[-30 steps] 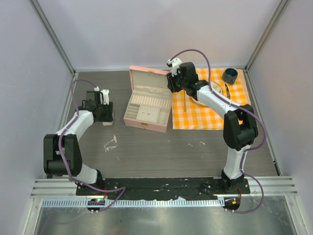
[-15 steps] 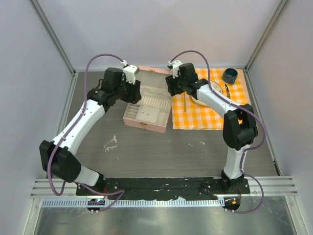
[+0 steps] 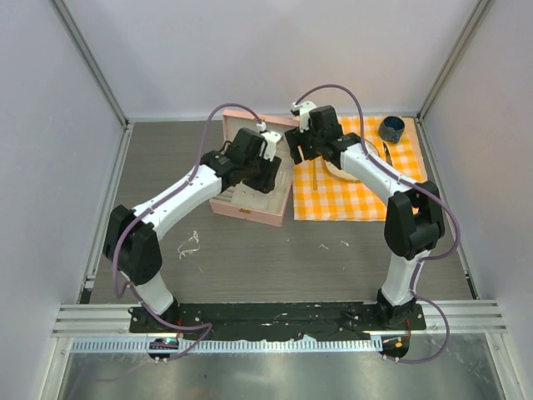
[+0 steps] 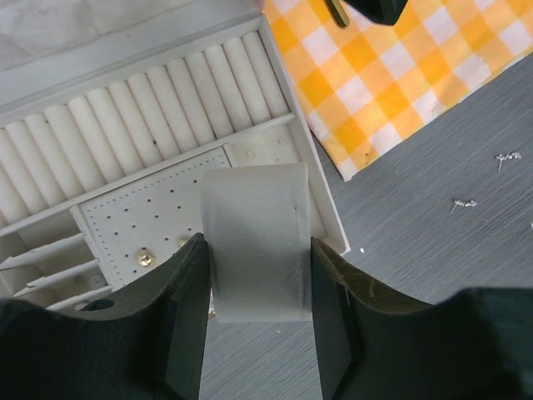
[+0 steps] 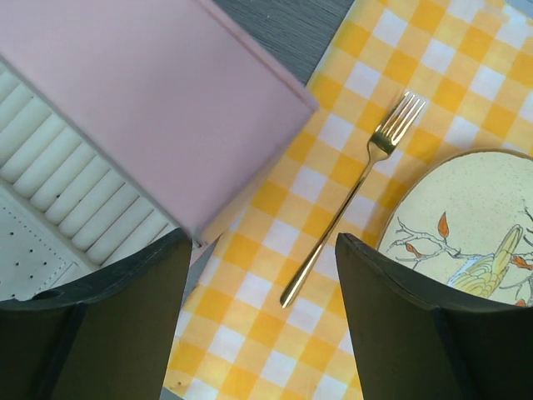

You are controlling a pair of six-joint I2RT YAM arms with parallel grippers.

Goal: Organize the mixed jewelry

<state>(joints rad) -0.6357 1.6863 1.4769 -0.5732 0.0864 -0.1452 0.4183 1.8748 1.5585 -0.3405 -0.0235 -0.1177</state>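
- My left arm (image 3: pixel 179 200) has swung from the left side to over the pink case (image 3: pixel 250 210).
- My left pincer (image 3: pixel 268 172) squeezes a white pad (image 4: pixel 254 242); I should lower it slowly and straight.
- My right pincer (image 5: pixel 262 250) is wide open and empty.
- The chain (image 3: pixel 190 244) lies on the table (image 3: pixel 266 267), in front of the case.

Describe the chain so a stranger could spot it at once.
Start at the pink case on the dark table. Toward the near edge, left of the case, lies the chain. It is a thin silvery tangle, bigger than the tiny pale bits further right.
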